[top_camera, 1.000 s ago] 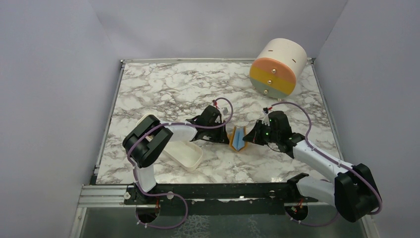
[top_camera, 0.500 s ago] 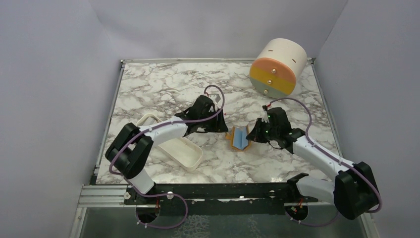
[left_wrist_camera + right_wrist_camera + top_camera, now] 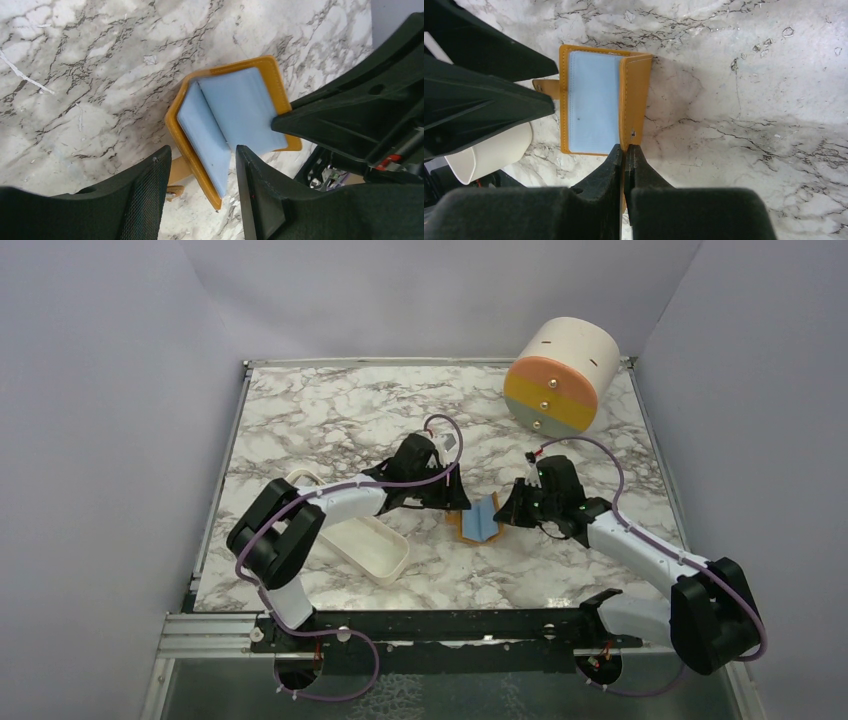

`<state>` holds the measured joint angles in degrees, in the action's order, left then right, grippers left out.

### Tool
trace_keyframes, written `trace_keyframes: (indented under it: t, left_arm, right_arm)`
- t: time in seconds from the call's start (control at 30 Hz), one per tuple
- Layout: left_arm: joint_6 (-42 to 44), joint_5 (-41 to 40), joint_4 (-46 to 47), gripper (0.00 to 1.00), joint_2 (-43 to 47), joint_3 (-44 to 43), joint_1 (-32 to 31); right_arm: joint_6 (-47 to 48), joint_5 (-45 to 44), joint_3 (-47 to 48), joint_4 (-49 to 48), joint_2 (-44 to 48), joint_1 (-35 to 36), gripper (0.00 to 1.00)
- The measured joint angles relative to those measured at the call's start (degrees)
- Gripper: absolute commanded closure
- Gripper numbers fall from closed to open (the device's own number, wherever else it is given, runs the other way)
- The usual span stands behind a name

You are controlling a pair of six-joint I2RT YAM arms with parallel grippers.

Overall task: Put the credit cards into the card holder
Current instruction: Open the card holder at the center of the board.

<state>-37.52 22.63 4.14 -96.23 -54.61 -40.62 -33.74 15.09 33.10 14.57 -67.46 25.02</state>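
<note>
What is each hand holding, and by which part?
Right hand pinches the small orange-tan folding leather-like card holder by the free edge of its raised flap. Left hand is open over its other flap, holding nothing.

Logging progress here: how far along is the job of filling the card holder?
Done: the card holder lies open on the table, blue-grey inside showing. In hand: the right gripper pinches its orange flap; the left gripper stands open beside it, holding nothing. Left: unclear, since no credit card shows in any view, so whether any are already inside cannot be told.
</note>
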Motion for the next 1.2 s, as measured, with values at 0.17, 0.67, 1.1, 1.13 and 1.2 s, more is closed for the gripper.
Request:
trace_keyframes:
  t: [0.17,0.67,1.1,1.13,1.2]
  left_arm:
    - [1.0,0.5,0.4,0.47,-4.0,0.0,0.0]
    - [2.0,1.0,1.2,0.94,-4.8,0.8,0.0]
    - [-0.7,3.0,4.4,1.0,-4.8,2.7,0.0]
    - [-1.6,3.5,4.4,1.0,-4.7,2.8,0.0]
    - [-2.1,3.7,4.4,1.0,-4.5,2.9,0.0]
  right_arm:
    - [0.0,0.2,-0.3,-0.4,0.0,0.0,0.92]
    - [-2.1,0.4,-2.2,-0.8,2.1,0.0,0.8]
    - [-1.1,-9.5,6.1,11.9,5.6,0.0,0.64]
    - [-0.8,-10.6,7.6,13.0,6.1,0.0,0.64]
    - [0.1,-12.0,9.9,14.8,7.5,0.0,0.64]
